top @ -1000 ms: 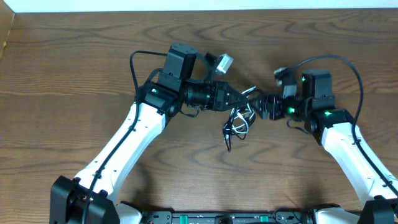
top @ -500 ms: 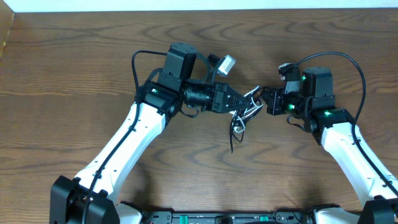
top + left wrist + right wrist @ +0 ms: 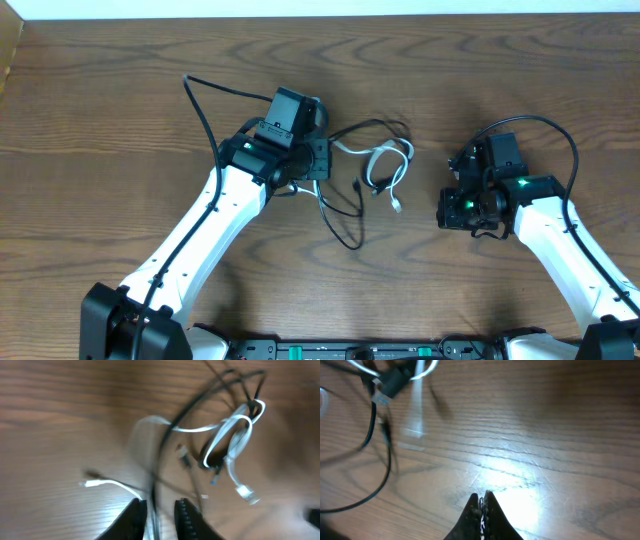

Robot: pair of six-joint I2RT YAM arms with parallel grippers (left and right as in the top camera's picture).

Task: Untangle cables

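The cables lie spread on the wooden table between the arms. A white cable [image 3: 385, 160] makes a loop, its plug end pointing toward the front. One thin black cable [image 3: 374, 126] arcs behind it, and another black cable [image 3: 345, 228] trails toward the front. My left gripper [image 3: 322, 166] sits at the cables' left end. In the left wrist view the left gripper [image 3: 159, 503] stands slightly open, with a black cable [image 3: 200, 402] and the white cable [image 3: 235, 435] running loosely through the gap. My right gripper [image 3: 447, 208] [image 3: 483, 494] is shut on nothing, to the right of the cables.
The thick black arm cable [image 3: 205, 100] loops out behind the left arm, and another arm cable [image 3: 560, 130] arches over the right arm. The table's far edge meets a white wall [image 3: 320, 8].
Both grippers were together at the lifted tangle; now they have drawn apart. The right gripper has closed and moved right. The cables lie spread out, and the left jaws have parted slightly.
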